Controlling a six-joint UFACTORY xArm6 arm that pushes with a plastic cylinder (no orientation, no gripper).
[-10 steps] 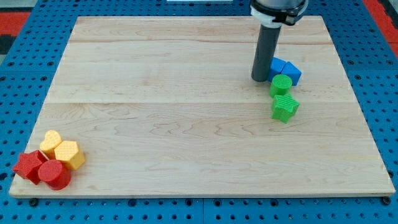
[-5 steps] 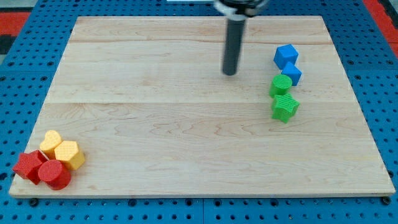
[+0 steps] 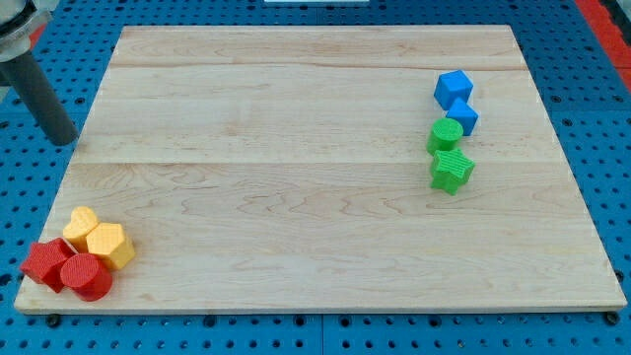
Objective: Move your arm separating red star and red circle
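Note:
The red star (image 3: 44, 262) and the red circle (image 3: 88, 277) lie touching each other at the board's bottom left corner. Two yellow blocks (image 3: 99, 238) sit just above and right of them, touching. My tip (image 3: 64, 138) is at the view's left, just off the board's left edge, well above the red blocks and apart from them.
Two blue blocks (image 3: 455, 100), a green circle (image 3: 445, 134) and a green star (image 3: 452, 171) stand in a column near the board's right side. The wooden board (image 3: 296, 177) lies on a blue pegboard surface.
My tip has swept from beside the blue and green blocks at the upper right across the board to its left edge. No block but the blue cube has moved.

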